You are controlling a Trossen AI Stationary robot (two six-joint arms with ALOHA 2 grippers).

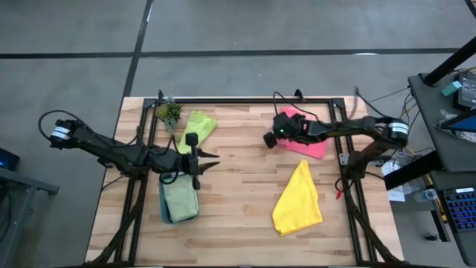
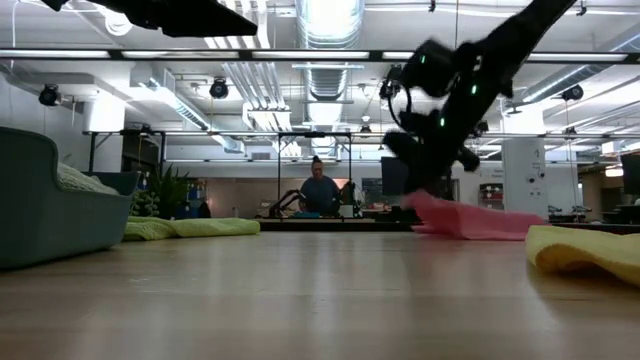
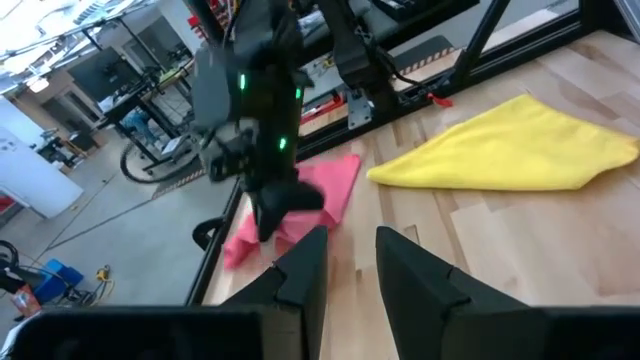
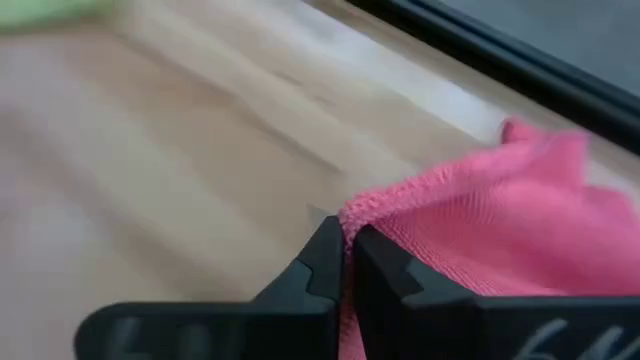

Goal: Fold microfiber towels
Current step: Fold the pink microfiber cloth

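Now we see our right claw (image 4: pixel 345 250) clenched on the near edge of the pink towel (image 4: pixel 500 240), whose body trails away toward three o'clock on the bench (image 1: pixel 245 186); in the high view it sits at about one o'clock. Pulling toward nine o'clock looks to us like the fold direction. Our left claw (image 3: pixel 350 265) hangs slightly parted and empty over the teal tray (image 1: pixel 165 212), well apart from it. The yellow towel (image 1: pixel 299 201) lies at five o'clock, the lime towel (image 1: pixel 197 126) at eleven. Beyond, a person (image 2: pixel 320 190) sits in the room.
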